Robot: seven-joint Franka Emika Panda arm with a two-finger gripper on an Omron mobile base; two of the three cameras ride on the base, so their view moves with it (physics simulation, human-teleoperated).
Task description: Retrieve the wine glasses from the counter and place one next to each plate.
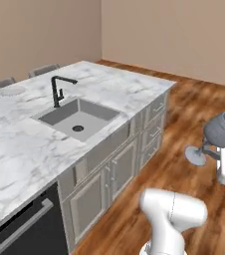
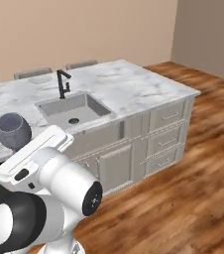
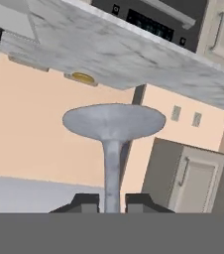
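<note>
Up close, the fingers [image 3: 111,202] are clenched on the thin stem of a wine glass [image 3: 113,130], foot pointing away. It's carried tilted in the air, clear of the marble bench [image 1: 20,144] with its sink [image 1: 77,118].

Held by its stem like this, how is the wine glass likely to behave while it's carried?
The wine glass is pinched at its thin stem, tilted well off upright, so it could pivot or slip in the jaws. The wide bowl looks top-heavy, and the slim stem probably fragile.
</note>
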